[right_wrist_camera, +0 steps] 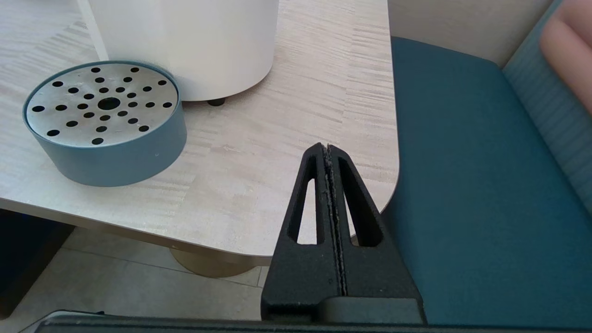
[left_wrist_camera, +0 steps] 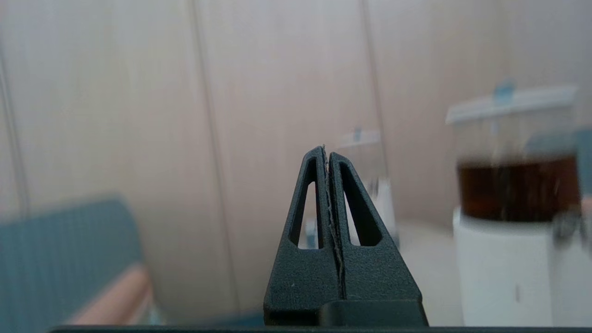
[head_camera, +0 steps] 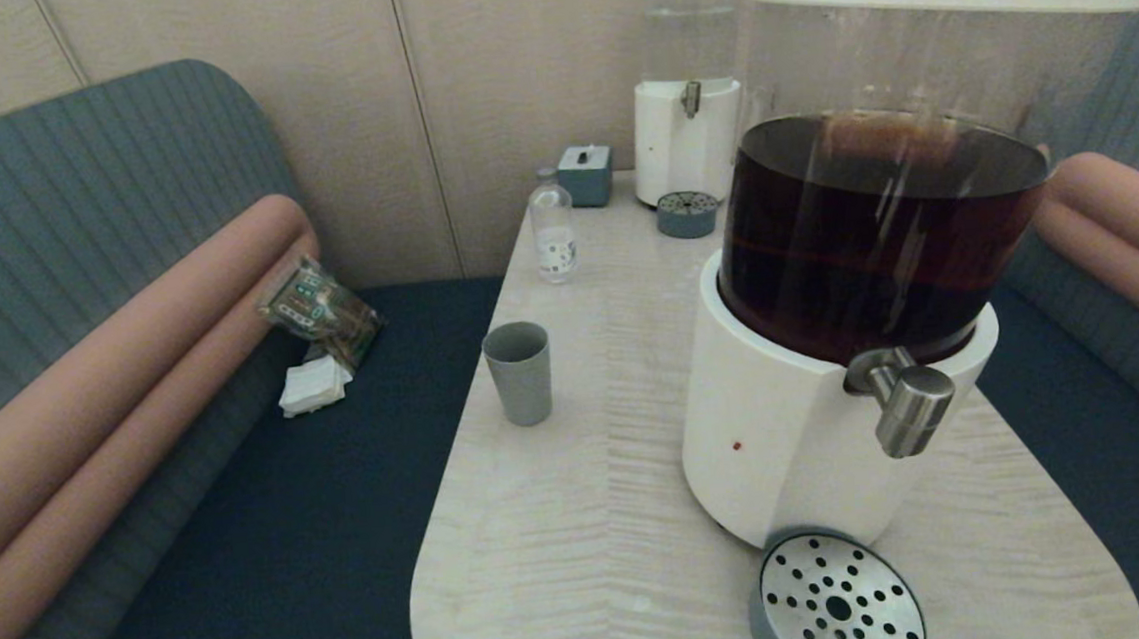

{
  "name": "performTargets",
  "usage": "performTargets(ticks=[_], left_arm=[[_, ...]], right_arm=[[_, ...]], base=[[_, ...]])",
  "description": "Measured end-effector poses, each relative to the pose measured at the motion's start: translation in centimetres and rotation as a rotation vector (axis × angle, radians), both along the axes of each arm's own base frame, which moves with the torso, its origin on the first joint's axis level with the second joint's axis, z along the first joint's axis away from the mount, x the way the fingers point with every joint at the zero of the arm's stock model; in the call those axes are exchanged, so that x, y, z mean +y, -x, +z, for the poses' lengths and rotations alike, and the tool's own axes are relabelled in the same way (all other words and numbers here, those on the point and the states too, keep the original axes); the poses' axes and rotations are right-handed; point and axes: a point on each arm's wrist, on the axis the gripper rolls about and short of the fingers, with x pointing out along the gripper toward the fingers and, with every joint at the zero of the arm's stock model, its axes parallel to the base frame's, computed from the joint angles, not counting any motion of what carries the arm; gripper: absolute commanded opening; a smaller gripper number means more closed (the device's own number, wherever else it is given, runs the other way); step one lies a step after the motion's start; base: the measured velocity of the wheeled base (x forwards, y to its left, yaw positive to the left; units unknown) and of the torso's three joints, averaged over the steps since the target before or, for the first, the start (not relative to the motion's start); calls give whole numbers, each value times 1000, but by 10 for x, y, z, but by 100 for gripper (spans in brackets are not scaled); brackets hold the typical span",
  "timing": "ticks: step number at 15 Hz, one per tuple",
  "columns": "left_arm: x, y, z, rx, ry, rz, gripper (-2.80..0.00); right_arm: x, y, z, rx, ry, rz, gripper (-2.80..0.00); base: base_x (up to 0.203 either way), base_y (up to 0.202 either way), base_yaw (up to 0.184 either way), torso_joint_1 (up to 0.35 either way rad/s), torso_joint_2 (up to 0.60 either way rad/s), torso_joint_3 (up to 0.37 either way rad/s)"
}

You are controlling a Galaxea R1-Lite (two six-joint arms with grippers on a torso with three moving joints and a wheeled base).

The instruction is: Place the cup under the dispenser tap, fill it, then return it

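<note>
The grey-green cup (head_camera: pixel 519 371) stands upright and empty near the table's left edge. To its right rises the big dispenser (head_camera: pixel 857 269) with dark brown liquid, its steel tap (head_camera: pixel 908 406) jutting over the perforated drip tray (head_camera: pixel 836 602). Neither gripper shows in the head view. My left gripper (left_wrist_camera: pixel 327 150) is shut and empty, held in the air well short of the dispenser (left_wrist_camera: pixel 513 203). My right gripper (right_wrist_camera: pixel 327 148) is shut and empty, hovering by the table's near right corner, right of the drip tray (right_wrist_camera: pixel 104 118).
A clear small bottle (head_camera: pixel 553 230), a grey box (head_camera: pixel 585 175) and a second clear-liquid dispenser (head_camera: pixel 690 101) with its own drip tray (head_camera: pixel 687 214) stand at the table's far end. Snack packets (head_camera: pixel 320 312) lie on the left bench. Blue benches flank the table (head_camera: pixel 582 499).
</note>
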Motion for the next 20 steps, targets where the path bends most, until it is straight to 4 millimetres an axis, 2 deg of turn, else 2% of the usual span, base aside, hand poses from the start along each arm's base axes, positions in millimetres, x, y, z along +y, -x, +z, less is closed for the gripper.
performTargets(ticks=[3,10,15,20], left_arm=[[0,-17,-42,136,5,25,-280],[2,-39,-96,626,-18,158,-280],[4,-39,-113,800,-13,226,-280],[4,-39,-109,764,5,223,-280]], right_arm=[[0,0,0,0,0,0,-280],[0,0,0,0,0,0,-280],[0,0,0,0,0,1,-280],[0,0,0,0,0,0,-280]], base=[[0,0,0,0,0,0],[0,0,0,0,0,0],[0,0,0,0,0,0],[0,0,0,0,0,0]])
